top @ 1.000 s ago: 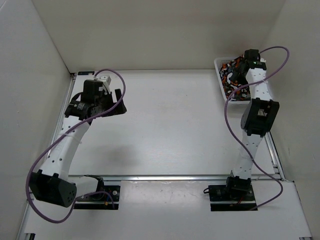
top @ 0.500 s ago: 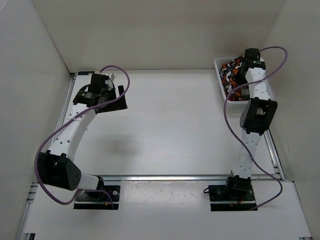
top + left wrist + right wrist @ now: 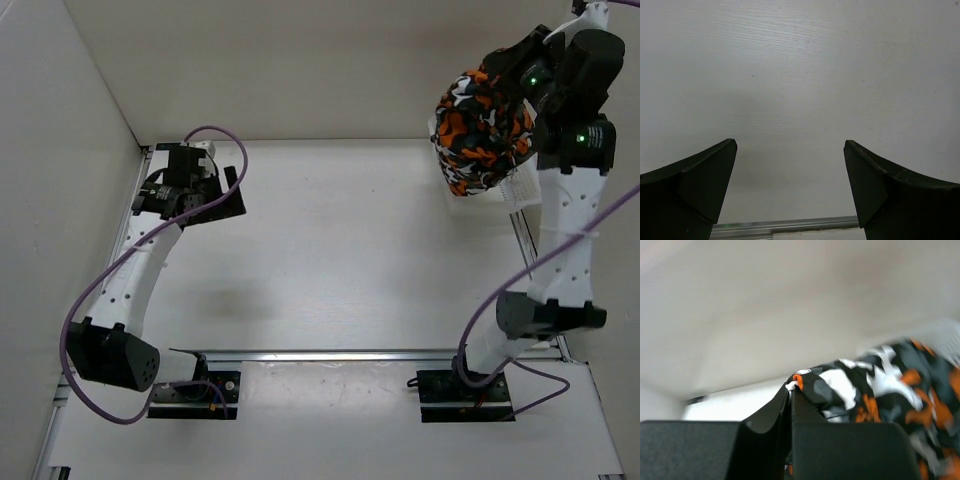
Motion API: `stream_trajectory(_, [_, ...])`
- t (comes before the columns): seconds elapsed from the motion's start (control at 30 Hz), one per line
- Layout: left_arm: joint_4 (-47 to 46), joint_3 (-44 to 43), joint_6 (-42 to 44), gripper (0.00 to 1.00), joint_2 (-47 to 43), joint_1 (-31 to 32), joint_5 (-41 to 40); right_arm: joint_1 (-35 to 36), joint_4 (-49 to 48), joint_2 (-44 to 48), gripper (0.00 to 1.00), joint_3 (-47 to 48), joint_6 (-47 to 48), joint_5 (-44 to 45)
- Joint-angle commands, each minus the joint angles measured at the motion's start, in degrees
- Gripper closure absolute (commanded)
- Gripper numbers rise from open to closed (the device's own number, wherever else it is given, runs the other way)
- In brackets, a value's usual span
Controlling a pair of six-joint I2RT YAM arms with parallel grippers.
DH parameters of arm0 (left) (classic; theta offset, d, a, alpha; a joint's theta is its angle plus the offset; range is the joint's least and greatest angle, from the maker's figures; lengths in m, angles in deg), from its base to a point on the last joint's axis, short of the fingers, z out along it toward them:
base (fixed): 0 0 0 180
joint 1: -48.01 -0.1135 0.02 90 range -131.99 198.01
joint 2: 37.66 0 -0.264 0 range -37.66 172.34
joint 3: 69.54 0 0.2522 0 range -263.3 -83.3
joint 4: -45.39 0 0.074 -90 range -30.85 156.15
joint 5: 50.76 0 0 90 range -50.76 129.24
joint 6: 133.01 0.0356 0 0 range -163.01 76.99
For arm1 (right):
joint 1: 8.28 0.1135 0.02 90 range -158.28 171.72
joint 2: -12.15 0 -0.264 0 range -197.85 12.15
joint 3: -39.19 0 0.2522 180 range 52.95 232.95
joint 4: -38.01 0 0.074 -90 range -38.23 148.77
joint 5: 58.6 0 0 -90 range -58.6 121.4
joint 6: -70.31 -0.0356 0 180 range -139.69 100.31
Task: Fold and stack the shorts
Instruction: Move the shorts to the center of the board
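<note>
The shorts (image 3: pixel 482 130), printed in orange, black, grey and white blotches, hang in a bunch high above the back right corner of the table. My right gripper (image 3: pixel 508 68) is shut on their top edge. In the right wrist view the cloth (image 3: pixel 875 390) drapes to the right of the closed fingers (image 3: pixel 800 407), a small fold pinched at the tips. My left gripper (image 3: pixel 228 196) hangs open over the back left of the table; the left wrist view shows its gap (image 3: pixel 790 150) with only bare table (image 3: pixel 800 75) behind it.
A white mesh basket (image 3: pixel 520 192) stands at the back right, mostly hidden behind the hanging shorts. White walls close the table at the back and on both sides. An aluminium rail (image 3: pixel 340 354) runs along the near edge by the arm bases.
The right gripper closed on the shorts in the basket and lifted them high above it. The left arm stayed over the back left, its gripper still open.
</note>
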Motion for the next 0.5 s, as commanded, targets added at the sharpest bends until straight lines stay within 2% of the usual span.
stream_trajectory(0.0, [3.91, -4.49, -0.66, 0.00, -3.36, -2.80, -2.32, 5.25, -4.04, 5.22, 1.00, 0.50, 0.96, -11.95])
stream_trajectory(0.17, [6.55, -9.06, -0.66, 0.00, -6.08, -9.20, 0.83, 15.71, -4.57, 13.31, 1.00, -10.46, 3.15, -14.95])
stream_trajectory(0.2, [6.56, -10.29, -0.66, 0.00, -6.09, -9.92, 1.36, 20.34, -4.57, 16.72, 1.00, -17.27, 4.11, -14.95])
stream_trajectory(0.27, [6.56, -11.00, -0.66, 0.00, -6.61, -11.58, 2.68, 25.28, -5.09, 20.34, 1.00, -25.30, 6.05, -12.33])
stream_trajectory(0.3, [6.56, -11.00, -1.19, 0.00, -7.22, -11.59, 2.69, 29.40, -5.10, 23.58, 1.00, -33.78, 6.75, -9.79])
stream_trajectory(0.33, [6.56, -11.00, -1.19, 0.00, -7.75, -11.59, 3.73, 31.00, -5.10, 24.92, 1.00, -37.69, 6.76, -8.54])
stream_trajectory(0.37, [6.56, -9.61, -1.71, 0.00, -8.37, -12.11, 4.44, 33.02, -2.14, 27.02, 0.87, -43.91, 7.28, -6.88])
stream_trajectory(0.43, [5.86, -7.85, -2.33, 0.00, -8.37, -12.12, 7.85, 33.04, 2.09, 28.70, 0.49, -48.08, 7.28, -0.40])
stream_trajectory(0.47, [5.07, -6.88, -2.33, 0.00, -8.89, -12.12, 8.91, 33.04, 3.85, 29.58, 0.42, -49.76, 7.28, 3.12])
